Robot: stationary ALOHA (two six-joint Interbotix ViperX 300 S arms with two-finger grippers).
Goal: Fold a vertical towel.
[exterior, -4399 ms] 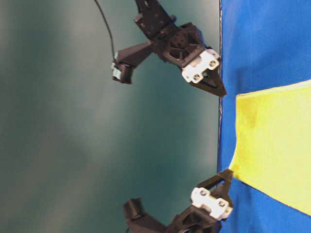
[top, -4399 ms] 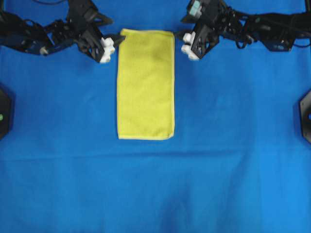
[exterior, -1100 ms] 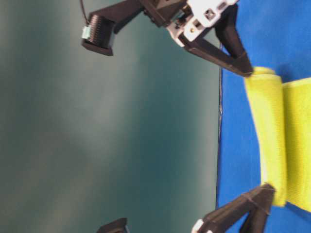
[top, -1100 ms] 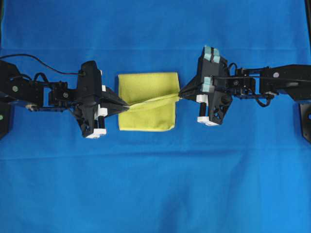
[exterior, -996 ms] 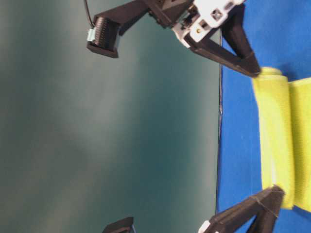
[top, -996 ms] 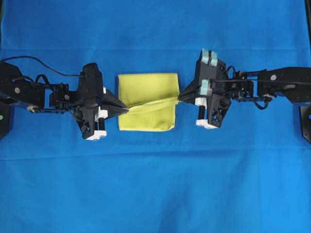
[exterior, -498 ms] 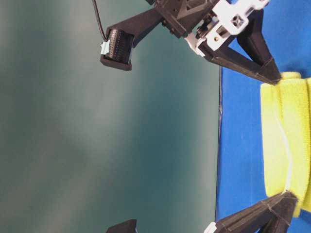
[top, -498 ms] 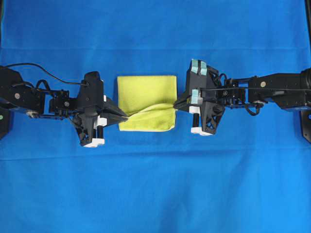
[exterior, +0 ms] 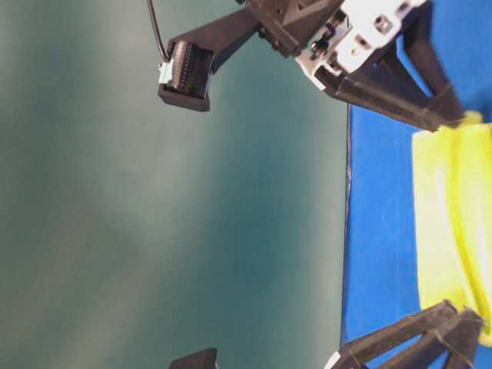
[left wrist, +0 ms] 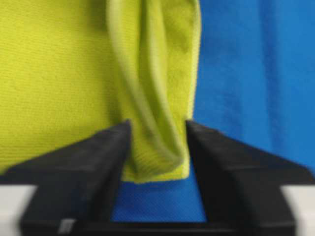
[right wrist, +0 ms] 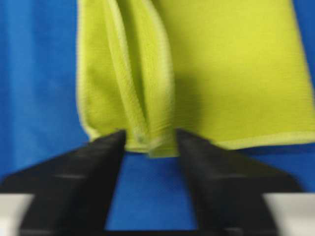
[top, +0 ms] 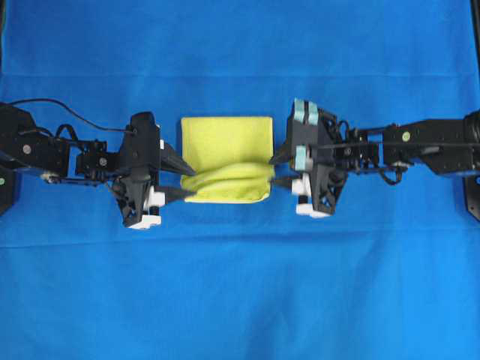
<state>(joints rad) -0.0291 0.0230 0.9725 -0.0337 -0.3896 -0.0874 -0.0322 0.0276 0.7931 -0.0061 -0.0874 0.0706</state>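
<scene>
The yellow towel (top: 225, 154) lies folded on the blue cloth, a loose rumpled fold along its near edge (top: 229, 180). My left gripper (top: 194, 183) stands open at the towel's left side. In the left wrist view the bunched fold (left wrist: 157, 108) sits loose between its fingers (left wrist: 106, 152). My right gripper (top: 272, 172) is open at the towel's right side. In the right wrist view the towel's corner (right wrist: 150, 123) rests between its black fingers (right wrist: 197, 157). From table level the towel (exterior: 450, 223) shows between the two grippers' tips.
A large blue cloth (top: 240, 285) covers the whole table. Black arm mounts sit at the left edge (top: 4, 180) and the right edge (top: 472, 187). A cable (top: 52, 109) trails from the left arm.
Both grippers have opened and let go of the towel's pulled-over edge. The taut ridge between them has slumped into a loose fold near the front edge.
</scene>
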